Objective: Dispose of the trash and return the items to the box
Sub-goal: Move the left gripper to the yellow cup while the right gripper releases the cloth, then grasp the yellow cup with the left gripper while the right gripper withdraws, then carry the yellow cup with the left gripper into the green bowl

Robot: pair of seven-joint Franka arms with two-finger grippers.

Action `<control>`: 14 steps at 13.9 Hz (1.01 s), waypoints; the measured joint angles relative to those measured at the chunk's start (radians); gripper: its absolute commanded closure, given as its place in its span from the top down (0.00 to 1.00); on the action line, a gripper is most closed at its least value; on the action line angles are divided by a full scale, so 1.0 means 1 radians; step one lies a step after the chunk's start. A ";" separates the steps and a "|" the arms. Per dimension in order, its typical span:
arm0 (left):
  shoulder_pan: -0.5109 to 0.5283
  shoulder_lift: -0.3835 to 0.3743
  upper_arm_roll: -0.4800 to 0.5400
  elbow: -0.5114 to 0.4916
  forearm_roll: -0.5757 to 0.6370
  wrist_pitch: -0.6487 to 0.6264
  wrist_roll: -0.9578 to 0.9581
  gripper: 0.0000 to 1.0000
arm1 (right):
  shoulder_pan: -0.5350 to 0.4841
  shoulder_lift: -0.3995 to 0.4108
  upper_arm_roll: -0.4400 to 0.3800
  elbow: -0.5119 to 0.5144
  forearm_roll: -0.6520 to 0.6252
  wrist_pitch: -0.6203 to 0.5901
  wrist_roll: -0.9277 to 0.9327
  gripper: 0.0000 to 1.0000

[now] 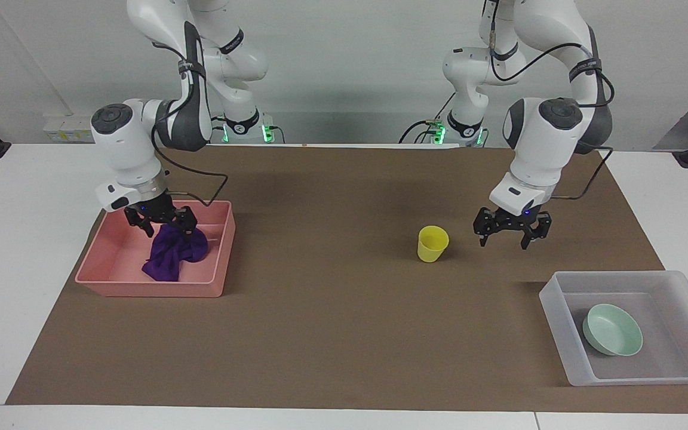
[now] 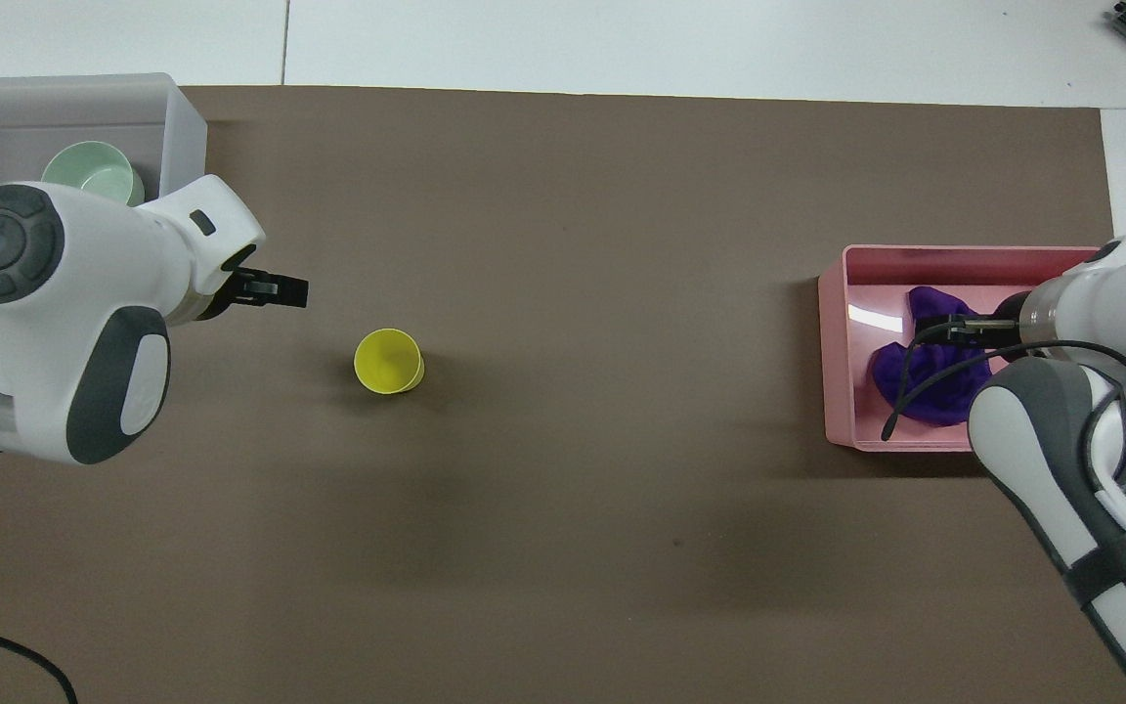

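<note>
Purple cloth wad (image 1: 172, 257) lies crumpled in pink tray (image 1: 118, 279).

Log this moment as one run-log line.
left gripper: open, beside yellow cup | right gripper: open over purple cloth in pink tray | green bowl in box

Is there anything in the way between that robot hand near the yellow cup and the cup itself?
Nothing visible. The left hand hangs open over bare brown mat beside the cup, toward the left arm's end of the table. The mat from the cup to the box, where the bowl already lies, is also bare.
</note>
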 measured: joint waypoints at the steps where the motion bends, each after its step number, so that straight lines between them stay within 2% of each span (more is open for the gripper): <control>1: -0.017 -0.001 0.000 -0.033 0.000 0.029 -0.016 1.00 | 0.021 -0.019 0.001 0.008 0.000 -0.024 0.015 1.00; 3: -0.057 -0.003 0.000 -0.088 0.000 0.077 -0.050 0.96 | 0.037 -0.055 0.013 0.036 0.000 -0.093 0.027 1.00; 6: -0.103 -0.005 -0.001 -0.172 0.000 0.170 -0.109 0.88 | 0.036 -0.089 0.020 0.167 0.000 -0.295 0.027 1.00; 7: -0.115 -0.005 -0.001 -0.195 0.000 0.195 -0.131 0.77 | 0.035 -0.094 0.019 0.211 0.000 -0.349 0.027 1.00; 8: -0.129 -0.005 0.000 -0.214 0.000 0.215 -0.152 0.50 | 0.033 -0.098 0.019 0.244 0.000 -0.386 0.027 1.00; 9: -0.143 -0.005 -0.001 -0.230 0.000 0.228 -0.176 0.04 | 0.030 -0.104 0.019 0.271 0.000 -0.415 0.027 1.00; 10: -0.154 -0.004 -0.001 -0.241 0.000 0.237 -0.192 0.00 | 0.027 -0.110 0.019 0.291 0.000 -0.438 0.027 1.00; 14: -0.161 -0.004 0.002 -0.247 0.000 0.244 -0.209 0.00 | 0.017 -0.127 0.011 0.405 0.000 -0.593 0.027 1.00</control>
